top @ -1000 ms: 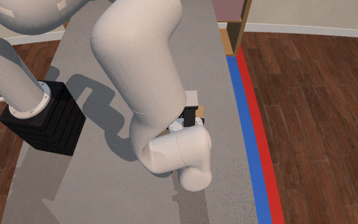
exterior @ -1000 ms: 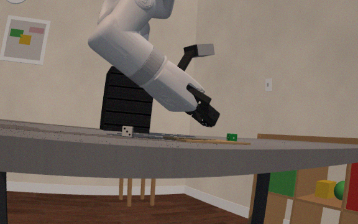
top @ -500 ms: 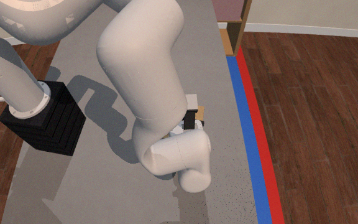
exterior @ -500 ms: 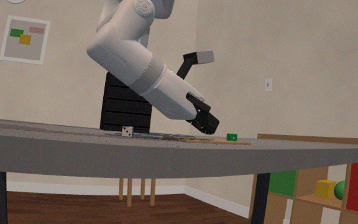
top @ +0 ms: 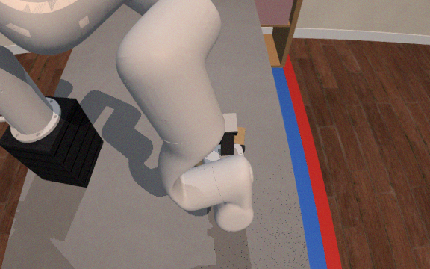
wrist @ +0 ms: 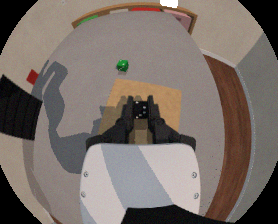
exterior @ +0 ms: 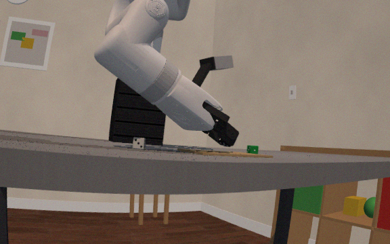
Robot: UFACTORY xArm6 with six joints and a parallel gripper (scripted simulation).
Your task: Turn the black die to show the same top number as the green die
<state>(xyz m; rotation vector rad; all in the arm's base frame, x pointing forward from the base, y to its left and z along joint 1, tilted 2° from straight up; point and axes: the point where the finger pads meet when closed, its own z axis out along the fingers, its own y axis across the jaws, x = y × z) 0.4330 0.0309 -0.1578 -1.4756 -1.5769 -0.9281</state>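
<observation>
Exterior view, from the left: a white die [exterior: 139, 143] with dark pips sits on the grey table [top: 144, 232] [exterior: 181, 173] [wrist: 155, 45], left of centre in the frame. Behind it stands the black slatted mount [top: 77, 149] [exterior: 141, 115] [wrist: 15, 110]. The pale arm [top: 170, 75] [exterior: 134, 51] slopes from the top of the frame down to the right, ending in the black gripper [exterior: 228, 142] [wrist: 140, 99], tilted and hanging above the thin tan mat [top: 240, 134] [exterior: 246, 154] [wrist: 165, 102]. The green die [exterior: 252, 149] [wrist: 122, 65] comes next, and the wooden shelf unit [top: 293, 33] [exterior: 347, 152] fills the lower right.

Wrist view, from the left: the mount, then the green die, upper centre, on the table just beyond the mat's edge. Right of that, in mid-frame, the fingers are narrowed onto the black die [wrist: 141, 109], held between them with several white pips showing.

Top view: the mount stands left; right of centre, the arm mostly hides the gripper and the mat.
</observation>
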